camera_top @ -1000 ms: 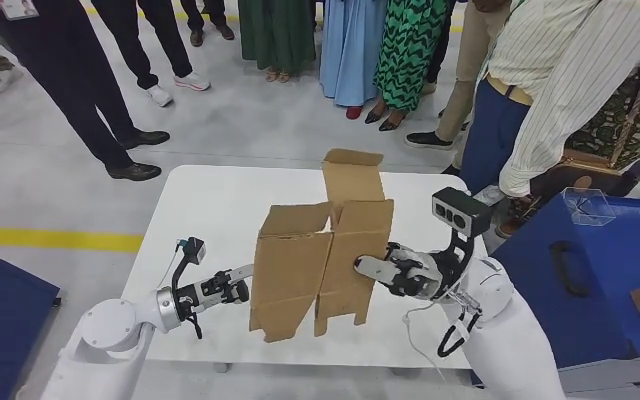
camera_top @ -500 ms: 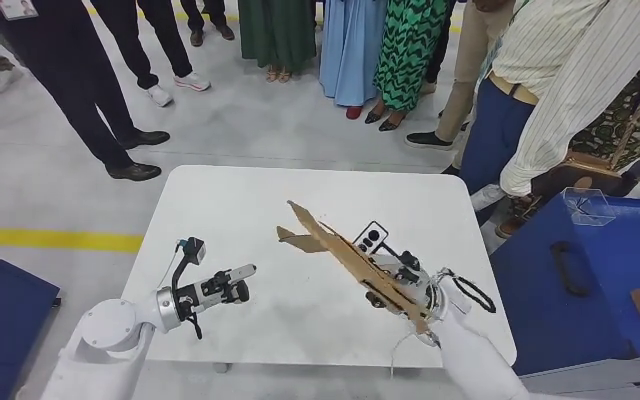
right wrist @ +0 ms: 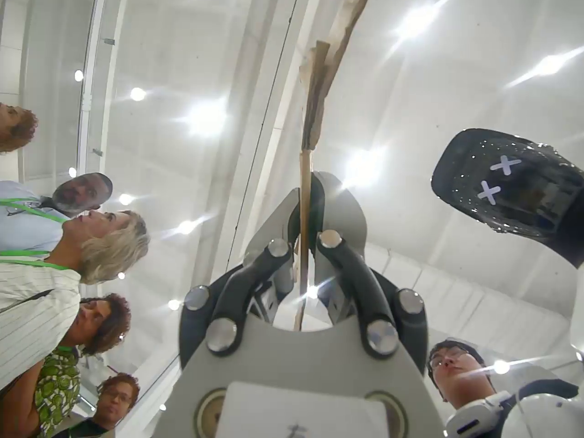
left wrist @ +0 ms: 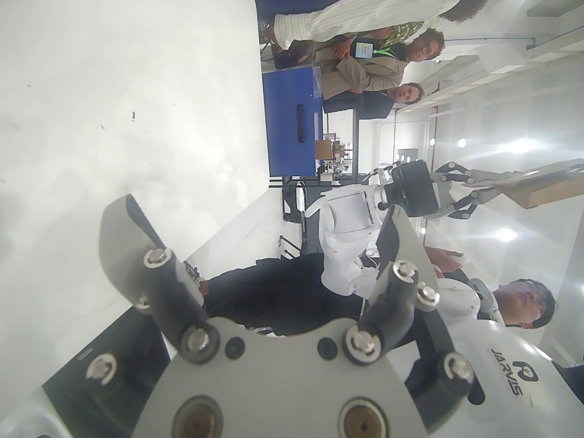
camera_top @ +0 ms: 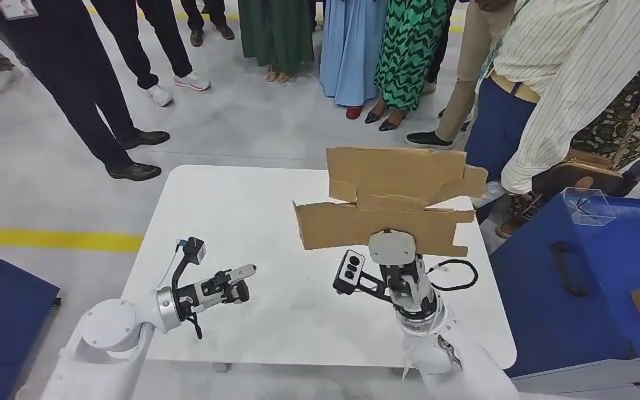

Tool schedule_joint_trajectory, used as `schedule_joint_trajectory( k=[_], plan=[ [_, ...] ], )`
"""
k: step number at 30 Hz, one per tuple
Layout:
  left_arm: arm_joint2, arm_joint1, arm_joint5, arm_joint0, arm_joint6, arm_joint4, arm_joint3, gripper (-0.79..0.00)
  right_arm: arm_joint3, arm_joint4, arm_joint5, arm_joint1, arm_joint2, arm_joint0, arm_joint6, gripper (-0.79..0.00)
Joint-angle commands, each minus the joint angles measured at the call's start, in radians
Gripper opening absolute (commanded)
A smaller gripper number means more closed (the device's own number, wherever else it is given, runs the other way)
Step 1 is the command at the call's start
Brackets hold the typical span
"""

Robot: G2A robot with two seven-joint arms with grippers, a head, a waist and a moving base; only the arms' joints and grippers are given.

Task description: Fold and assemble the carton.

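The left pincer hangs over the desk, jaws apart and empty, unmoved. The right pincer stays clamped on the lower edge of the flattened carton. It has swung the carton round to stand above it, well apart from the left pincer. Folding has probably not begun.

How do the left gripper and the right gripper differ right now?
The left gripper is open and empty; the right gripper is shut on the carton. The left gripper points level across the table; the right gripper points up, holding the carton raised. Both share the same two-finger build.
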Motion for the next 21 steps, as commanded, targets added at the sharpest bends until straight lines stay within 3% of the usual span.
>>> schedule_joint_trajectory(
  k=[1, 4, 6, 8, 13, 21],
  plan=[
    [0.0, 0.0, 0.0, 0.0, 0.0, 0.0, 0.0, 0.0, -0.005, -0.051, -0.018, -0.001, 0.018, 0.0, 0.019, -0.785],
    [0.0, 0.0, 0.0, 0.0, 0.0, 0.0, 0.0, 0.0, 0.001, -0.276, -0.16, -0.005, 0.066, 0.014, 0.146, -0.785],
    [0.0, 0.0, 0.0, 0.0, 0.0, 0.0, 0.0, 0.0, 0.019, -0.531, -0.381, -0.009, 0.101, 0.035, 0.299, -0.785],
    [0.0, 0.0, 0.0, 0.0, 0.0, 0.0, 0.0, 0.0, 0.046, -0.692, -0.564, -0.014, 0.117, 0.057, 0.416, -0.785],
    [0.0, 0.0, 0.0, 0.0, 0.0, 0.0, 0.0, 0.0, 0.111, -1.013, -1.059, -0.027, 0.18, 0.118, 0.542, -0.785],
    [0.0, 0.0, 0.0, 0.0, 0.0, 0.0, 0.0, 0.0, 0.009, -1.671, -1.511, -0.038, 0.26, 0.121, 0.14, -0.785]
  ],
)
